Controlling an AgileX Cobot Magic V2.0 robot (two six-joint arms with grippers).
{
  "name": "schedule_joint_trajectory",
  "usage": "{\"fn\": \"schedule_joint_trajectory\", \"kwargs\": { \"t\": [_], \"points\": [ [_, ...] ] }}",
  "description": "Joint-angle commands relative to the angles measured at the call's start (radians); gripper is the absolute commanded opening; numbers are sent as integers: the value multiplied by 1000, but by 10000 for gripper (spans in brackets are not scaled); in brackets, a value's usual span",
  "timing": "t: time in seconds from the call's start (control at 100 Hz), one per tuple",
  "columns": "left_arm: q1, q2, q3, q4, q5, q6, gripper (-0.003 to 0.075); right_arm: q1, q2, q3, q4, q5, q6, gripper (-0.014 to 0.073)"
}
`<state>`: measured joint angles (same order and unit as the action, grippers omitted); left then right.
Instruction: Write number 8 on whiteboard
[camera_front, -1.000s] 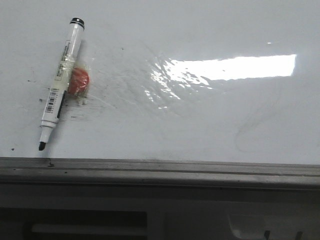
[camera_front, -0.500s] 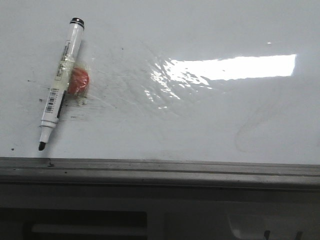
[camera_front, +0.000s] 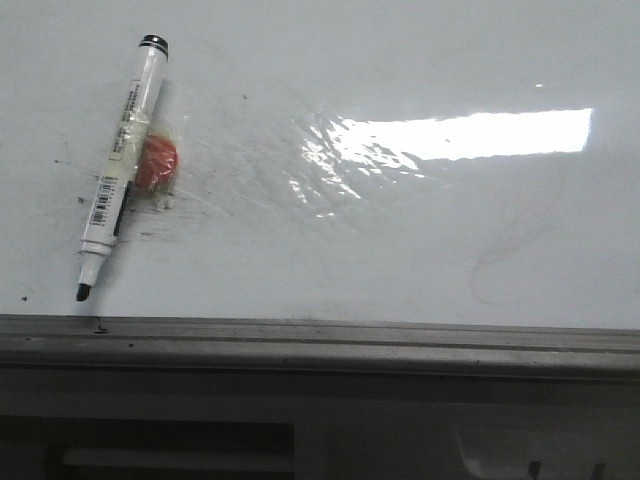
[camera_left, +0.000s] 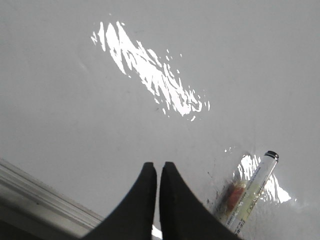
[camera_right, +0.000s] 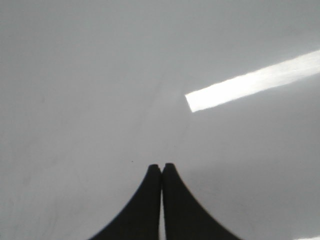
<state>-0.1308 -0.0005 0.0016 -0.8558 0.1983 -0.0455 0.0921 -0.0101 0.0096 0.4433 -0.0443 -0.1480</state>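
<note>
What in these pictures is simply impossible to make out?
- Marker: label print too small to read in the front view; its tip end is hidden behind the left gripper in the left wrist view.
- Orange object beside the marker: partly behind it, too blurred to identify.
- Both arms: outside the front view.
- Whiteboard: glare washes out part of its surface.
- Right gripper: only the shut fingertips show.

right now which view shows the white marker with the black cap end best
The front view: the white barcode-labelled marker lies in full on the glossy whiteboard, uncapped tip included. The left wrist view shows only its upper part beside the shut tool. The right wrist view shows none.
</note>
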Motion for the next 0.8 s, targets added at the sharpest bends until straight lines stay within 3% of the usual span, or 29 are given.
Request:
{"fn": "schedule_joint_trajectory", "kwargs": {
  "t": [0.0,0.47,0.79],
  "points": [
    [-1,-30,20,-18,-56,3,-20,-6,-21,-41,22,-69,-7,-63],
    [-1,-30,18,8,-56,16,-20,-6,-21,-81,22,13,-7,-63],
    [-1,-30,-66,9,-50,219,-20,-6,-21,-81,22,13,-7,-63]
  ]
}}
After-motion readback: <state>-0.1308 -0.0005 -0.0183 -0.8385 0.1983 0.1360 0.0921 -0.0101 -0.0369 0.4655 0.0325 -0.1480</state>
